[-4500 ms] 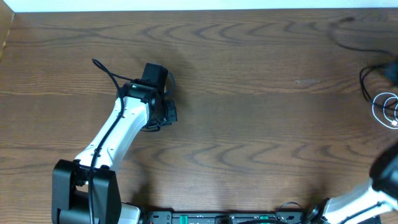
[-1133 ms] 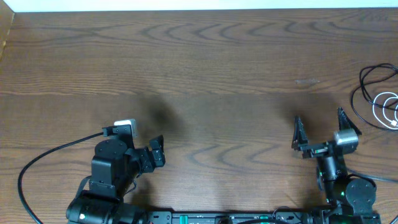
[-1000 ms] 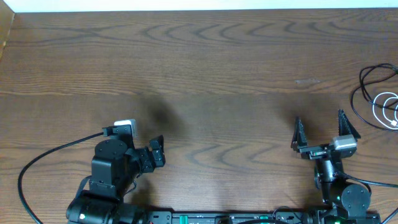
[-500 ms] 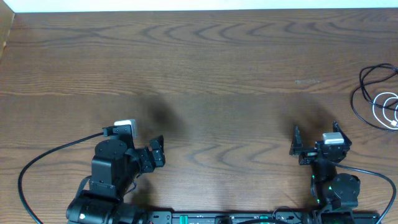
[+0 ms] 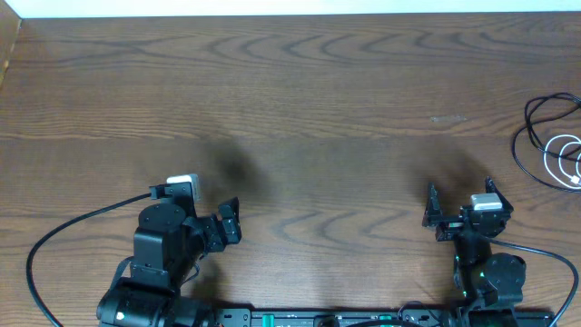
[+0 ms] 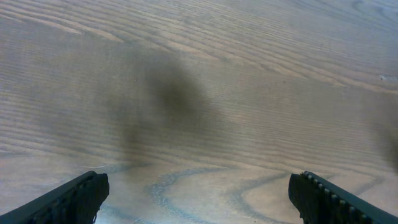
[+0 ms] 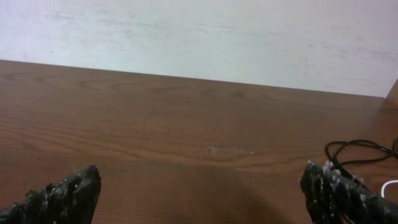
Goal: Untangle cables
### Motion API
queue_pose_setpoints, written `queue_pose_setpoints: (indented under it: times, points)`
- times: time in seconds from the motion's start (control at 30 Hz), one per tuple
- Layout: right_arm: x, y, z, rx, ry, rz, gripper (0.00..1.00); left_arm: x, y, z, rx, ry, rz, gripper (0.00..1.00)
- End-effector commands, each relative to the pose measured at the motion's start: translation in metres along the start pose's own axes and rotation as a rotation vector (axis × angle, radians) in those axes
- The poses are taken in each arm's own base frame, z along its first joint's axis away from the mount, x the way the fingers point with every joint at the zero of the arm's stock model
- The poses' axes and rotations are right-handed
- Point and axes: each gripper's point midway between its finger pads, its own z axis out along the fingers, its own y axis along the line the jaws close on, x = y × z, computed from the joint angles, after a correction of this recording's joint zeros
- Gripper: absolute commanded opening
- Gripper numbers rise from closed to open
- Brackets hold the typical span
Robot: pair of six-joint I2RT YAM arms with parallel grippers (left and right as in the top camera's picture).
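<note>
The cables lie bunched at the table's far right edge: a thin black cable (image 5: 534, 136) looping round a coiled white cable (image 5: 566, 160). In the right wrist view the black cable (image 7: 354, 148) shows at the right, just beyond one fingertip, with a sliver of the white cable (image 7: 393, 185) at the frame edge. My right gripper (image 5: 459, 207) (image 7: 202, 199) stands open near the front edge, left of the cables and apart from them. My left gripper (image 5: 224, 227) (image 6: 199, 202) is open over bare wood at the front left, far from the cables.
The wooden table (image 5: 309, 100) spans the whole overhead view. A thick black arm wire (image 5: 54, 243) loops over the front left corner. A white wall (image 7: 199, 37) rises behind the table's far edge.
Both arms have drawn back to the front edge since the oldest frame. Over the last second the right gripper tipped and drew back slightly, then held still. The black cable has moved since the oldest frame.
</note>
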Motion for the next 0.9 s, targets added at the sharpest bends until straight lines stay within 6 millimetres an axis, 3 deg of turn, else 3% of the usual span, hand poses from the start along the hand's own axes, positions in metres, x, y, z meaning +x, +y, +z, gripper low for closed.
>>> queue_pose_setpoints:
  times: [0.0,0.3,0.5,0.87]
  points:
    - [0.000,0.002,0.000,-0.010,0.000,0.016,0.99,0.000,0.001,0.000,-0.004,-0.003,0.006,0.98]
    - [0.000,0.002,0.000,-0.010,0.000,0.016,0.99,0.001,0.001,0.000,-0.005,0.000,0.007,0.98]
    - [0.000,0.002,0.000,-0.010,0.000,0.016,0.99,0.020,0.011,-0.013,-0.027,0.015,0.037,0.98]
    - [0.000,0.002,0.000,-0.010,0.000,0.016,0.99,-0.006,0.030,0.021,0.024,-0.455,0.076,0.98]
